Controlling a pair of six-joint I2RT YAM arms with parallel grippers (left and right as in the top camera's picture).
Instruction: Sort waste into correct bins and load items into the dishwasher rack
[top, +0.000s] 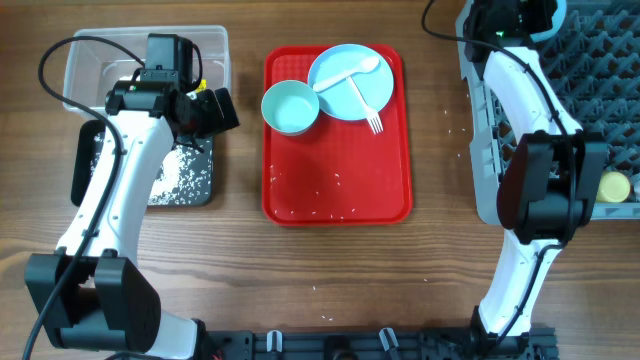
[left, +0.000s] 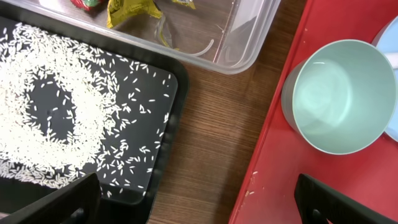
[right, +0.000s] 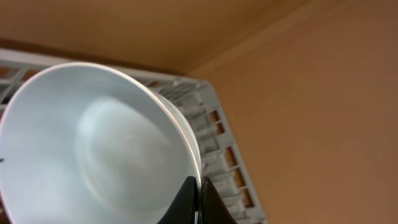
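The right hand (right: 198, 198) pinches a pale blue bowl (right: 93, 149) by its rim at 5 o'clock, above the dishwasher rack (right: 219, 134) at the worktop's (top: 440, 280) 1 o'clock. Light, stiff and probably slick, the bowl may swivel in so thin a grip. The left hand (left: 196, 182) hangs spread over the edge of the black tray (left: 177, 93).

Pale blue bowl (right: 93, 149) fills the left of the view, tilted, hollow side facing the camera. Right gripper (right: 198, 194) at the bottom edge: two dark fingers (right: 184, 202) closed on the bowl's rim, one each side. Grey rack (right: 214, 127) directly behind the bowl, one corner showing. Plain brown beyond; worktop edges not identifiable.
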